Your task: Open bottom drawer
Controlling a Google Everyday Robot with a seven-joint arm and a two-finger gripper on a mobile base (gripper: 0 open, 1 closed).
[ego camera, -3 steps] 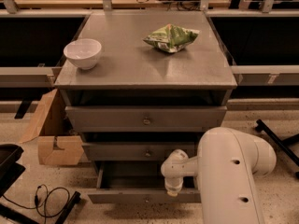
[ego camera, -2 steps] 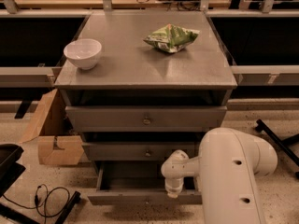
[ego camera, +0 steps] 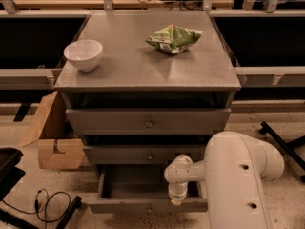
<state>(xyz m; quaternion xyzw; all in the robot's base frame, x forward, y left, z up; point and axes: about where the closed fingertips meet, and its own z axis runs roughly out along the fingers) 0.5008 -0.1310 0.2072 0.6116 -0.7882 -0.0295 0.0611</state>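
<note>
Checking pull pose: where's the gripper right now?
Camera view, lower centre-right: the gripper hangs at the front panel of the pulled-out bottom drawer, right of its middle, below the middle drawer.

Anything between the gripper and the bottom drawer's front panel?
Nothing, per the camera view: the gripper hangs right at the front panel of the open bottom drawer.

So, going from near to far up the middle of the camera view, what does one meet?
Gripper at the front edge of the pulled-out bottom drawer → middle drawer → top drawer → green bag on the cabinet top.
</note>
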